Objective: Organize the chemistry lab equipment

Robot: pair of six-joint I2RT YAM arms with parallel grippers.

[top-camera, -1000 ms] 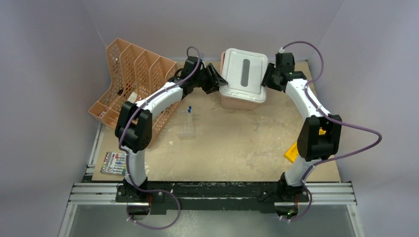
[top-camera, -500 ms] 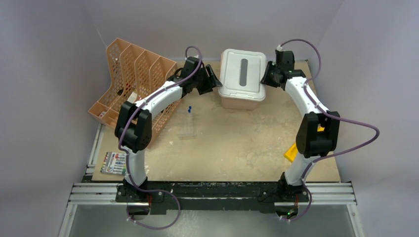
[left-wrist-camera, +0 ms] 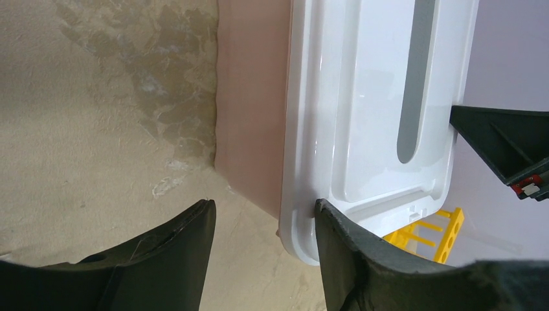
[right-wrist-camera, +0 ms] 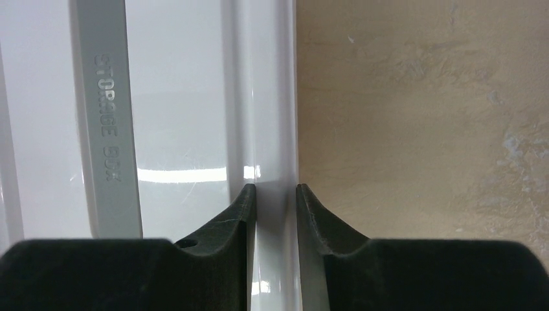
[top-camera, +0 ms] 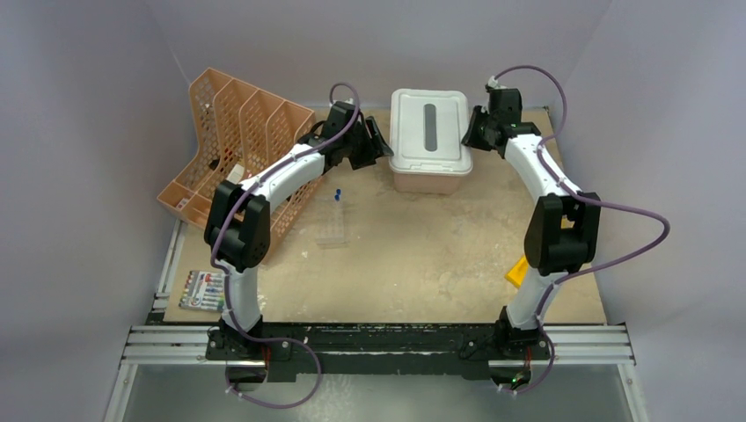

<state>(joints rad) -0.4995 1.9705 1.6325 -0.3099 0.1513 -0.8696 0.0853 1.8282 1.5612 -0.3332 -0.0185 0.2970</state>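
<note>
Beige tabletop [top-camera: 422, 255], lilac walls [top-camera: 88, 132]; right fingers [right-wrist-camera: 239, 220] pinch white lid [right-wrist-camera: 181, 129], left fingers [left-wrist-camera: 188, 240] spread.

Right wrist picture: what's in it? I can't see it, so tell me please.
The right claw pinches the edge of a white lid between its two black fingers, seen from close above. A grey strip on the lid reads STORAGE BOX, and the sandy-brown table fills the right side.
</note>
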